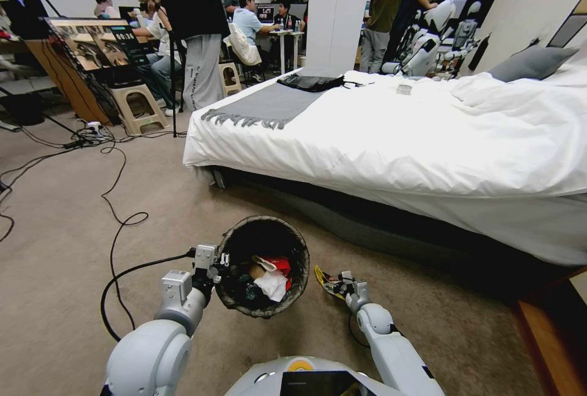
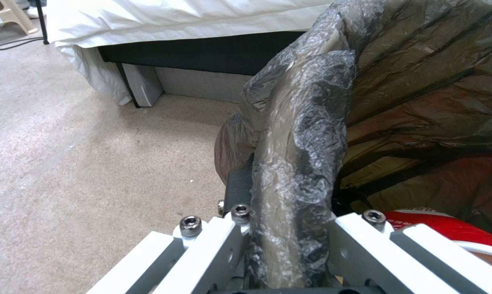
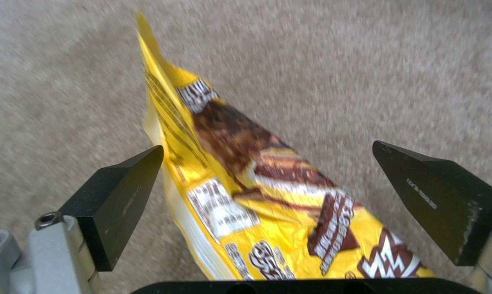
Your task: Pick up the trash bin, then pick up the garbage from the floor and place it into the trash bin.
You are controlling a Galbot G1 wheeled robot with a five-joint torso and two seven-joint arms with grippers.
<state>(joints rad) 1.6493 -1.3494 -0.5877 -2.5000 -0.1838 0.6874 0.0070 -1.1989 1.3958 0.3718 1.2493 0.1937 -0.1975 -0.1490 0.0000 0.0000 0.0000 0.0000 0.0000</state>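
The left tool point(image 1: 221, 261) is pinching the rim of the trash bin point(image 1: 264, 228), lifted beside the bed point(image 1: 397, 139). Inside the bin a red-and-white cup point(image 1: 278, 263) and white tissue point(image 1: 272, 285) are lying. Just beside the bin, the right tool point(image 1: 343, 283) is spread wide around a yellow snack wrapper point(image 3: 257, 196). The wrapper looks thin, light, crinkly and slippery, so its flat middle seems the best spot to squeeze. It is shiny yellow with brown chocolate pictures.
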